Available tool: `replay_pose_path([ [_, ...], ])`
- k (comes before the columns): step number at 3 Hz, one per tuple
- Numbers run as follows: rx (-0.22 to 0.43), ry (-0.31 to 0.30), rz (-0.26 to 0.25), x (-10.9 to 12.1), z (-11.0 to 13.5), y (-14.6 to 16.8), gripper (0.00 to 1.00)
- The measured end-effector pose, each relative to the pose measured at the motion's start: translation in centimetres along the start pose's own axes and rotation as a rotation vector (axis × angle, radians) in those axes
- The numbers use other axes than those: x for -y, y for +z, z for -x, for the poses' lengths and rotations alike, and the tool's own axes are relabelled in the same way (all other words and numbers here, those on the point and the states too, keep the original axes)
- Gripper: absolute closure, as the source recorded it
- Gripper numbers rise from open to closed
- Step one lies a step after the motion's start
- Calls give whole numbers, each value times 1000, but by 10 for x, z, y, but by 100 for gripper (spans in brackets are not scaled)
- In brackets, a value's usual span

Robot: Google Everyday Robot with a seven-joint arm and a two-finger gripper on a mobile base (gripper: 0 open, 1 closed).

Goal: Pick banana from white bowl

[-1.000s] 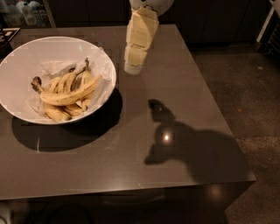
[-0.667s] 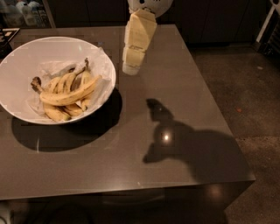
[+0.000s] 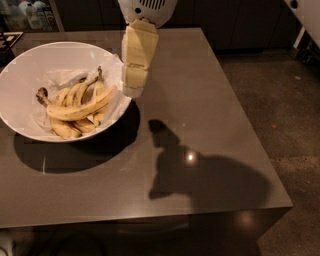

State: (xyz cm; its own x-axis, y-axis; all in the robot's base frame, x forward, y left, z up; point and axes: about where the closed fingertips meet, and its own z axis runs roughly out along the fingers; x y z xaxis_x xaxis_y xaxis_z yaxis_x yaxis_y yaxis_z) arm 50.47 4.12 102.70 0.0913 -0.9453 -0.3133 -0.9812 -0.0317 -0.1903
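The white bowl (image 3: 30, 60) stands on the left of the dark table, lined with crumpled white paper. Several bananas lie in it. The banana (image 3: 80, 109) is the longest one, curved across the front of the pile, its dark stem ending in a blackish knob at the left. My gripper (image 3: 133, 90) hangs down from the top of the view, just above the bowl's right rim, right of the bananas. It holds nothing that I can see.
The dark grey table (image 3: 210, 100) ends at its right edge, with dark floor (image 3: 280, 100) beyond. The arm's shadow (image 3: 200, 175) falls on the table's front right. Small objects (image 3: 30, 15) stand behind the table's far left corner.
My gripper has moved left toward the bowl's right rim. The bowl and bananas have not moved.
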Motion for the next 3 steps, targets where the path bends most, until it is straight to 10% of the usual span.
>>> replay_pose_path([
  [3,-19,-56,-11,8,38,35,0],
])
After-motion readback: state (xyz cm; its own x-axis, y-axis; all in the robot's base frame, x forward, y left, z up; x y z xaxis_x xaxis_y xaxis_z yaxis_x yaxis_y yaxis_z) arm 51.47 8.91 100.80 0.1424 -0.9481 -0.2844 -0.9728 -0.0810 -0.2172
